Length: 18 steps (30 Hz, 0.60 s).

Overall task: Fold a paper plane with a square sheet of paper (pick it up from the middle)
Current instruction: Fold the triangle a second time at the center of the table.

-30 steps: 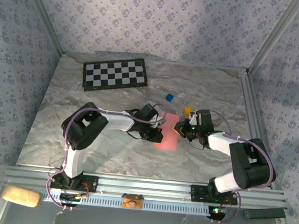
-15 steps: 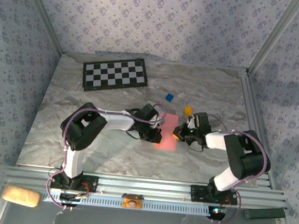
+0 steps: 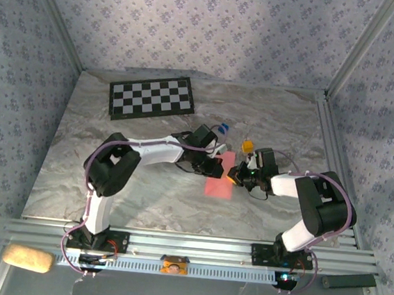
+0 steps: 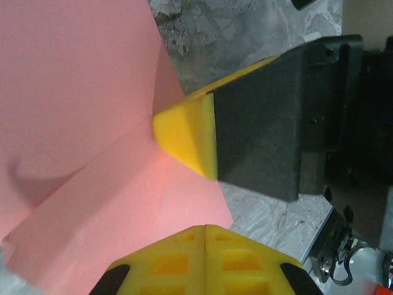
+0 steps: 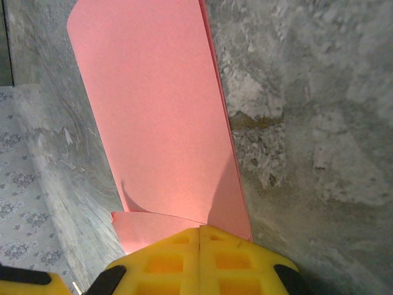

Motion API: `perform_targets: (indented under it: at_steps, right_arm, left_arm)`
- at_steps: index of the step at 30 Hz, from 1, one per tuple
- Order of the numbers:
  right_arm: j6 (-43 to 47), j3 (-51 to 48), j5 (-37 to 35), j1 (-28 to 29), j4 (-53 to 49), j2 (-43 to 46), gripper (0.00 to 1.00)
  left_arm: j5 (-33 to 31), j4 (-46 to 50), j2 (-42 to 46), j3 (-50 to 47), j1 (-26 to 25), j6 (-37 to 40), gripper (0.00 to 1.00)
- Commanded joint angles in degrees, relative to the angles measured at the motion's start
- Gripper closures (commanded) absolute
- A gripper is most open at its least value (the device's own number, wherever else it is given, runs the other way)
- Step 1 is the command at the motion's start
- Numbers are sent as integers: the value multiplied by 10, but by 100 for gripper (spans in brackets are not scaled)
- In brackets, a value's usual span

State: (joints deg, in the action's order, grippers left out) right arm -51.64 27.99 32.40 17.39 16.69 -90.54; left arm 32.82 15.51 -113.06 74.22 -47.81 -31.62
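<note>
Just right of the table's (image 3: pixel 75 178) centre, the salmon sheet of paper (image 3: pixel 218 186) lies partly folded, with layers stacked and a diagonal crease showing in the left wrist view. The left gripper (image 3: pixel 216 166) and right gripper (image 3: pixel 234 174) both have their jaws pressed together, the right's tips down on the sheet, the left's raised a little above it. Whether either pinches a layer, I can't tell. This stuff looks featherlight, limp and slick on the marble — likely to slide or spring open — so press it flat and take hold at a folded edge near the middle.
</note>
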Motion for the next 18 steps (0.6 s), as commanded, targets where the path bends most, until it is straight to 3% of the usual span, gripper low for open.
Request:
perform_targets:
  at_steps: [1, 18]
  right_arm:
    - [-2, -17, -40, 0, -42, -15, 99]
    - [3, -27, -45, -3, -49, -20, 99]
  left_arm:
    - [20, 13, -30, 23, -10, -4, 98]
    - [-15, 29, -58, -17, -15, 6, 97]
